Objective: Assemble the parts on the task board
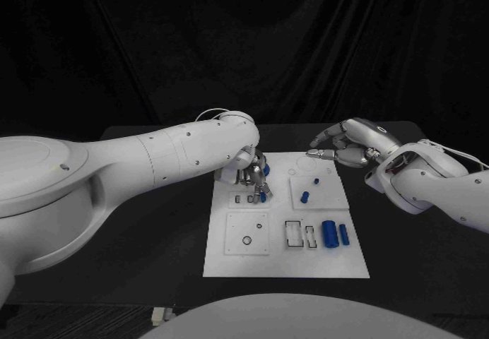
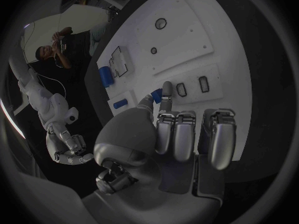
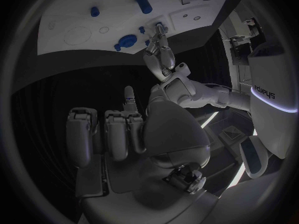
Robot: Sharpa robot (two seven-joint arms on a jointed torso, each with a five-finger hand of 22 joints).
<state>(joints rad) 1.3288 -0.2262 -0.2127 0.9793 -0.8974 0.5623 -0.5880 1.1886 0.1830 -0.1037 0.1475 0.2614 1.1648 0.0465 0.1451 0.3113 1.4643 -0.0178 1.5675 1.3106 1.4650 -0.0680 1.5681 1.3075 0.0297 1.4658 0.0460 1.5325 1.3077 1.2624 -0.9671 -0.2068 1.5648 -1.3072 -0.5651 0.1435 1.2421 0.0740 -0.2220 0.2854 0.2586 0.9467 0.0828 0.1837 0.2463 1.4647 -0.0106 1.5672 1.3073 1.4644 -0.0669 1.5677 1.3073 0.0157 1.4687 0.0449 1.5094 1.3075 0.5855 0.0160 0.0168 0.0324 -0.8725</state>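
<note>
The white task board [image 1: 230, 265] is lying mid-table on the black table [image 1: 152, 233], carrying small blue parts [image 1: 329, 231], while the left hand [image 1: 251, 176] is pinching one blue part [image 1: 265, 169] and the right hand [image 1: 345, 147] is hovering curled, empty.

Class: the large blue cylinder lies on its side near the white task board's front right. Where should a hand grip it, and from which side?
Grip the large blue cylinder across its middle, coming from above. It lies flat, its curved sides exposed, though a smaller blue piece close alongside narrows the gap there.

Task board [image 1: 230, 265] mid-table, large cylinder part [image 1: 329, 232] on its right.
</note>
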